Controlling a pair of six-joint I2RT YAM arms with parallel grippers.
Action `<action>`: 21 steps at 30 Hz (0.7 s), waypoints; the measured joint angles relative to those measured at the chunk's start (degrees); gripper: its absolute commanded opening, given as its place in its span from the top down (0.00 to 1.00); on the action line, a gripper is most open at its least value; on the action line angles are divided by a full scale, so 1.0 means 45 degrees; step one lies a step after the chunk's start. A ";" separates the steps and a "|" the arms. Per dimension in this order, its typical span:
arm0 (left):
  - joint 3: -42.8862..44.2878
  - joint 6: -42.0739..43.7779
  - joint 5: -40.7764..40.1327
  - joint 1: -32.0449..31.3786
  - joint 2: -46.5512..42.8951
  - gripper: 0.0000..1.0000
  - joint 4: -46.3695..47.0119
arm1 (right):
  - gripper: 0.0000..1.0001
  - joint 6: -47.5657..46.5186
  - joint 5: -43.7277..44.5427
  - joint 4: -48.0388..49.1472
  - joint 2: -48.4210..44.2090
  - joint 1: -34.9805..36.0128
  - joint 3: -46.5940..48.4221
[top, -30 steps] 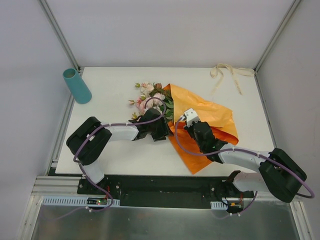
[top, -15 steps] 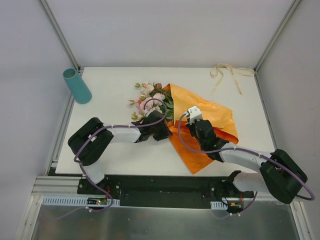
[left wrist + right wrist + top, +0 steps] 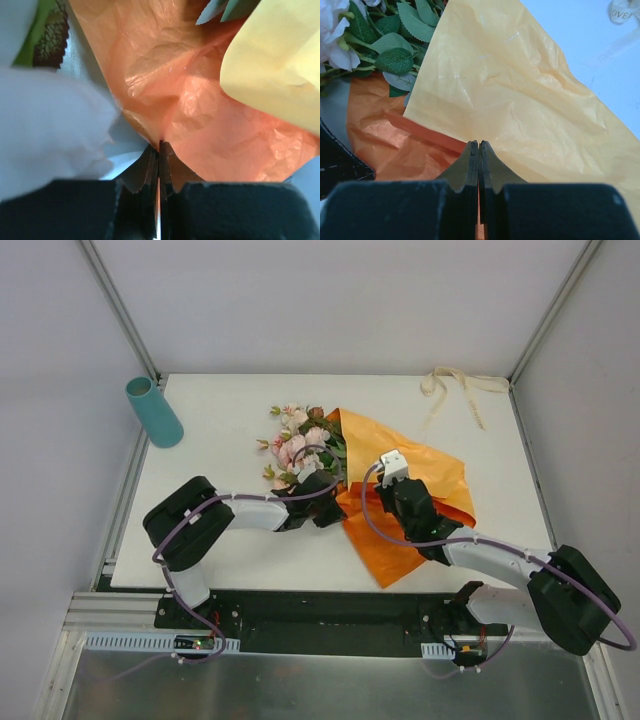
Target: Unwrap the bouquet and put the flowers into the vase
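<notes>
Left fingers (image 3: 145, 167) closed since earlier, pinching crinkly orange paper (image 3: 200, 115); right fingers (image 3: 467, 167) pinch it too.

White table (image 3: 220, 430) with a loose cream ribbon (image 3: 455, 383), boxed in by pale walls.
The ribbon lies looped at the table's far right corner, one tail trailing toward the table's near edge. Slanted metal posts (image 3: 120, 310) rise from the table's two far corners. A dull metal sheet (image 3: 300, 690) lies beyond the table's near edge.

left end effector (image 3: 159, 146) closed onto orange paper (image 3: 210, 125) edge, right end effector (image 3: 479, 145) edged forward
</notes>
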 measured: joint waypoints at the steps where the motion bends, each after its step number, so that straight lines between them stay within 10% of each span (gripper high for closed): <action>1: 0.0019 0.0019 -0.0126 0.0000 -0.0019 1.00 -0.0151 | 1.00 0.0078 0.0010 -0.0024 -0.0015 -0.0053 0.0010; 15: -0.0675 0.0141 -0.1394 0.0000 -0.1214 1.00 -0.1486 | 1.00 0.1316 -0.0933 0.0087 0.2769 -0.3881 0.3181; 21: -0.0831 0.0262 -0.1511 0.0000 -0.1457 1.00 -0.1637 | 0.49 0.0957 -0.4138 -0.0923 0.3473 -0.4779 0.4600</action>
